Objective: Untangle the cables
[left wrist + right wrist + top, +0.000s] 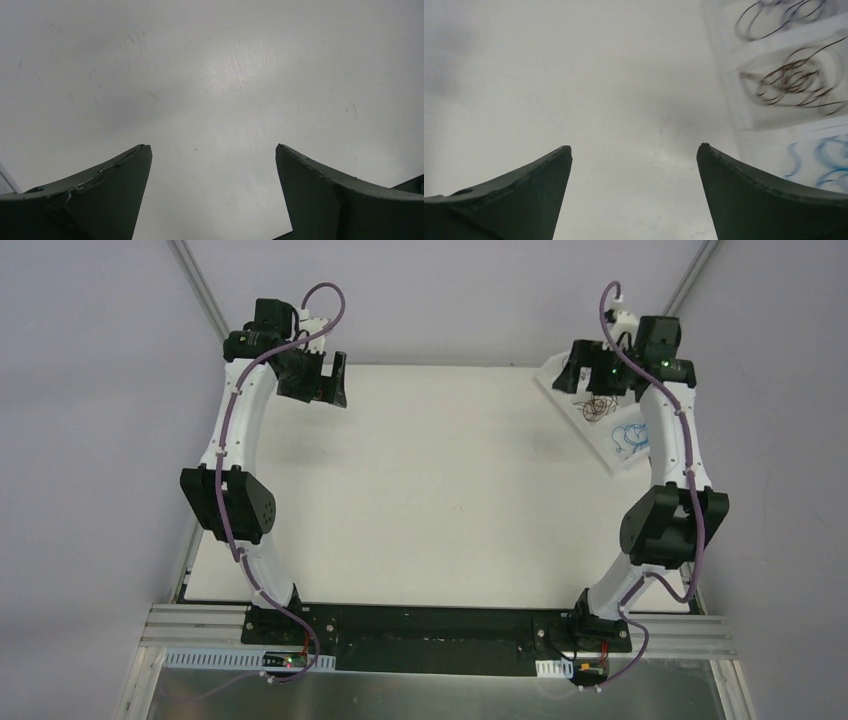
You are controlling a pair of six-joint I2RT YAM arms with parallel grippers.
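Right jaws: stood wide, empty, over bare bench (574, 75) just beside the tray (729, 100).
Left jaws: stood wide, empty, at the far-left corner, well apart from the cables (598, 408).
Cables: all lay in the tray, far right; brown clump (796, 77) in the middle bay, blue wire (824, 160) in the next, dark loops (784, 12) in another.
Progress: blue looked separated; brown clump looked knotted, left to do; view blurred.

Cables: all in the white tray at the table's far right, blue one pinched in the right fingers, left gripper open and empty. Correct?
Not the blue one. The right wrist view shows the right gripper with its fingers spread and empty; the blue cable lies in the tray near the dark cables. The rest stands: tray at far right, left gripper open and empty.
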